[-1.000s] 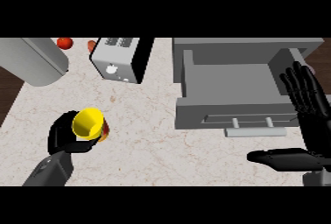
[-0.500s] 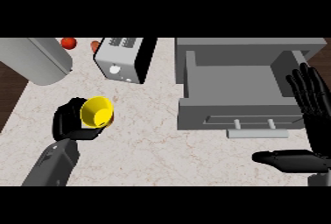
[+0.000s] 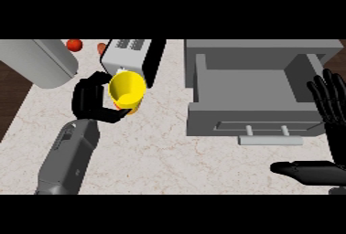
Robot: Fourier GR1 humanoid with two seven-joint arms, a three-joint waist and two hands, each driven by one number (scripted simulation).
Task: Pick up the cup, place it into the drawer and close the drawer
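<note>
A yellow cup (image 3: 127, 89) is held above the counter at the left, tipped so its open mouth faces the view. My left hand (image 3: 91, 99) is shut on it, fingers curled round its left side and underside. The grey drawer (image 3: 250, 84) stands pulled open at the right, its inside bare, with a pale handle (image 3: 269, 140) on its front. My right hand (image 3: 331, 109) rests open at the right edge, fingers up, beside the drawer's front right corner, thumb pointing left lower down.
A white toaster (image 3: 128, 54) stands just behind the cup. A large grey cylinder (image 3: 40, 61) lies at the back left, with two small red things (image 3: 75, 44) beside it. Dark floor shows past the counter's left edge.
My left hand has carried the cup up and to the right, from the counter's left middle toward the toaster and the drawer. The right hand has stayed still.
</note>
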